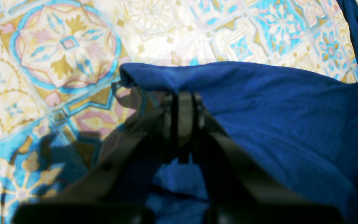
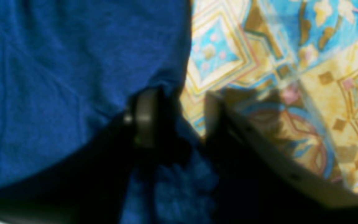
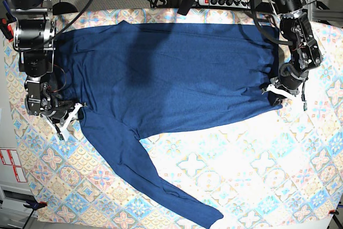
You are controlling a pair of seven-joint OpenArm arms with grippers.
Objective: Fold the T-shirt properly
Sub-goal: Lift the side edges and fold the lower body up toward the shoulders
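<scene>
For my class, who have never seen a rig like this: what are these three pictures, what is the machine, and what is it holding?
This is a robot with two arms working at a table. One picture looks down from above; the other two come from small cameras on each wrist, looking along the pincers. A dark blue long-sleeved T-shirt lies spread flat on a patterned tablecloth, one sleeve trailing toward the lower edge. The left gripper, on the right of the overhead picture, is shut on the shirt's hem, which bunches there. The right gripper, at the opposite end beside the sleeve, has its jaws apart around the cloth edge; it has not gripped yet.
</scene>
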